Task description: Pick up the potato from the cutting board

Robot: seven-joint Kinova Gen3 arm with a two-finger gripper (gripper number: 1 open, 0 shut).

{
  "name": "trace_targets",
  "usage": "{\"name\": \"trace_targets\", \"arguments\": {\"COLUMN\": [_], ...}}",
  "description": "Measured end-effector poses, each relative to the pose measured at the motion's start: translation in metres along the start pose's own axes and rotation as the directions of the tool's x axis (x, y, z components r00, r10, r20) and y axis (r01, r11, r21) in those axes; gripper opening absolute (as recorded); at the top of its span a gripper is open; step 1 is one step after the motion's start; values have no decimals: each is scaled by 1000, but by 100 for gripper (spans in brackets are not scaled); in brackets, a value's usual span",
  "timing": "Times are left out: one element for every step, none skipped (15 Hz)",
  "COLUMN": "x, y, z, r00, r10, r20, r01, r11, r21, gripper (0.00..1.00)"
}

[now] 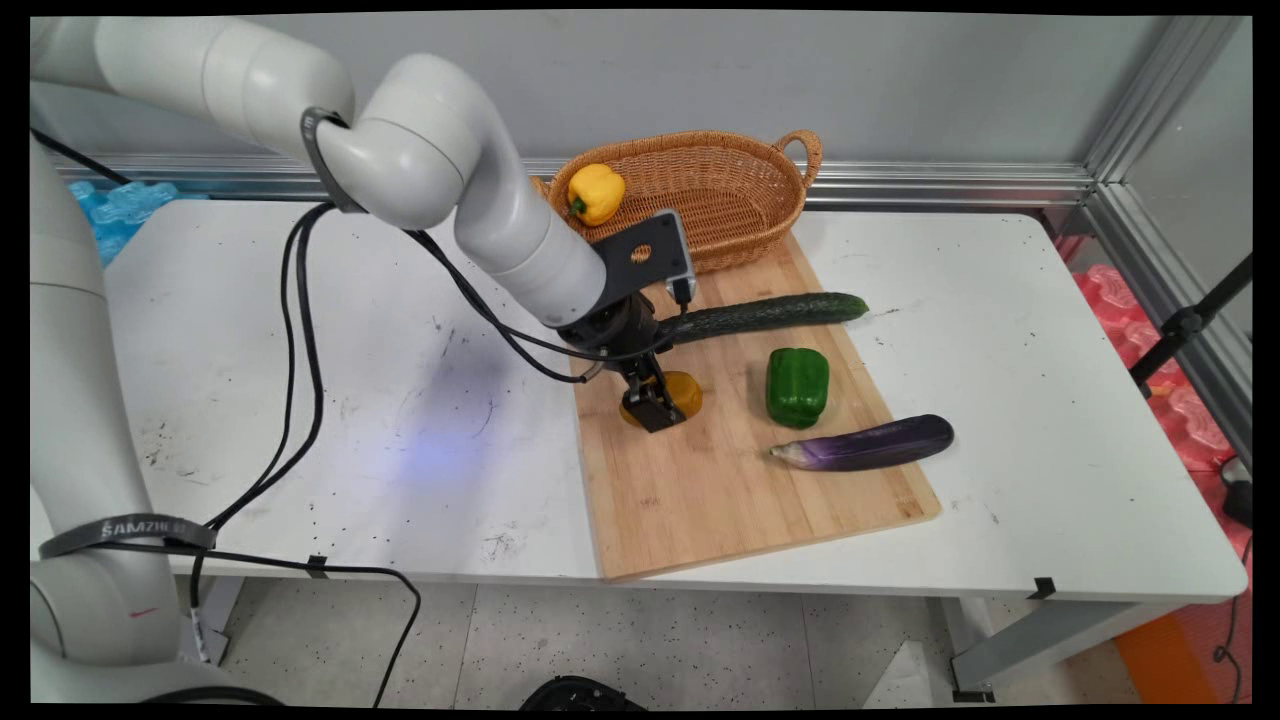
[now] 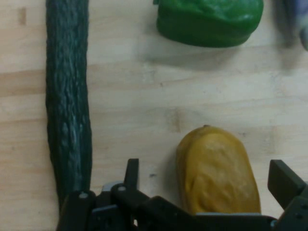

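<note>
Hand (image 2: 204, 185) low over cutting board (image 1: 700, 480), fingers apart, straddling yellow-brown oval thing, not gripped. Yellow pepper (image 1: 595, 193) in basket (image 1: 740, 190); cucumber (image 1: 765, 313), green pepper (image 1: 797, 386), eggplant (image 1: 870, 444) on board.

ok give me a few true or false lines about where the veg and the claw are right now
1. The claw is open with the yellow-brown oval thing between its fingers. True.
2. The yellow pepper lies on the cutting board. False: it sits in the wicker basket.
3. The cucumber lies on the board. True.
4. The green pepper is in the basket. False: it stands on the board.
5. The eggplant touches the cucumber. False: they lie apart.
</note>
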Motion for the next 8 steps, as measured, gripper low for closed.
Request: {"name": "trace_targets", "arguments": {"x": [-1, -2, -3, -3, -4, -4, -5, -5], "y": [0, 0, 1, 1, 1, 1, 1, 1], "z": [3, 4, 6, 8, 9, 10, 11, 12], "r00": [1000, 1000, 1000, 1000, 1000, 999, 999, 999], "r10": [-7, -11, -17, -21, -26, -31, -36, -41], "r20": [3, 5, 9, 10, 12, 14, 17, 19], "r01": [7, 11, 17, 21, 26, 31, 36, 41], "r11": [1000, 1000, 1000, 1000, 1000, 1000, 999, 999], "r21": [1, 1, 1, 2, 2, 1, 1, -1], "gripper": [100, 100, 100, 100, 0, 0, 0, 0]}}
